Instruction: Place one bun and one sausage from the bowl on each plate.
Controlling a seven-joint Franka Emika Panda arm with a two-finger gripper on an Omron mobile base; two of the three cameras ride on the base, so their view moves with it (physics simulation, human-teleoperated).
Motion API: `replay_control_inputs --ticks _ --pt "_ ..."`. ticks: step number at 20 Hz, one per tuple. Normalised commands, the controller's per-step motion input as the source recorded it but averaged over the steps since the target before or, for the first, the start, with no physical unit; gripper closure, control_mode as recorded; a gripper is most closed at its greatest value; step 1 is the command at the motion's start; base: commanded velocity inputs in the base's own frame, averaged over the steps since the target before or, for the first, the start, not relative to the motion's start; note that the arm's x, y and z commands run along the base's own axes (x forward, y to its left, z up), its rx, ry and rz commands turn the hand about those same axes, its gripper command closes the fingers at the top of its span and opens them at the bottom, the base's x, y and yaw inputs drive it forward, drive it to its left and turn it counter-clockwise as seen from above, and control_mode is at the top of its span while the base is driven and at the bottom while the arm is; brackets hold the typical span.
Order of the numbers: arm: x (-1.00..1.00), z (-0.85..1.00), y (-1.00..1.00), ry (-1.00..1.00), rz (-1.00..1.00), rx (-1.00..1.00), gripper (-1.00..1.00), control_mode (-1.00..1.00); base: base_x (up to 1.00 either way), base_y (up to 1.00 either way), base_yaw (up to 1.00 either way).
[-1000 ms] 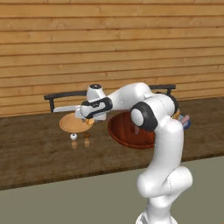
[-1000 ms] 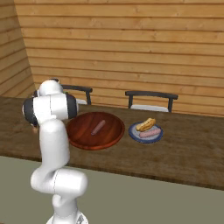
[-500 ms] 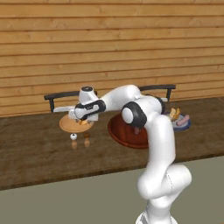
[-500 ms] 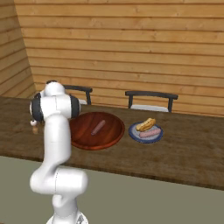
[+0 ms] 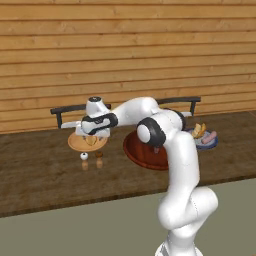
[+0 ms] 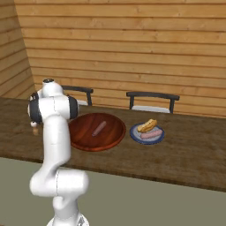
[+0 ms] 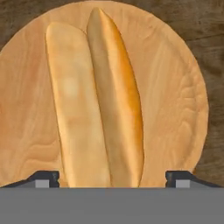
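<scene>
My gripper (image 7: 112, 177) hangs low over the light tan plate (image 7: 175, 96), open, with a fingertip on either side of a split bun (image 7: 94, 100) that lies flat on the plate. From the left base view the gripper (image 5: 92, 136) sits over that plate (image 5: 75, 144) at the far left. The dark reddish-brown bowl (image 6: 84, 137) holds one sausage (image 6: 99, 128). The blue-grey plate (image 6: 134, 132) to its right carries a bun (image 6: 147, 125) and a sausage (image 6: 150, 133).
Two small shakers, one white (image 5: 84, 156) and one brown (image 5: 99, 154), stand just in front of the tan plate. Dark chair backs (image 6: 152, 96) line the counter's far side against the wooden wall. My arm stretches over the bowl (image 5: 145, 152).
The hand swung left over the tan plate, then stopped there. Its jaws have widened, and the bun now lies free on the plate.
</scene>
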Motion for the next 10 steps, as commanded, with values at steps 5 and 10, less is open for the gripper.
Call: replay_control_inputs --ticks 5,10 --pt "-0.67 0.77 -0.40 -0.23 0.00 0.09 -1.00 -1.00 0.00 0.00 0.00" --pt "-1.00 0.99 -0.98 -0.21 -0.08 0.07 -1.00 -1.00 0.00 0.00 0.00"
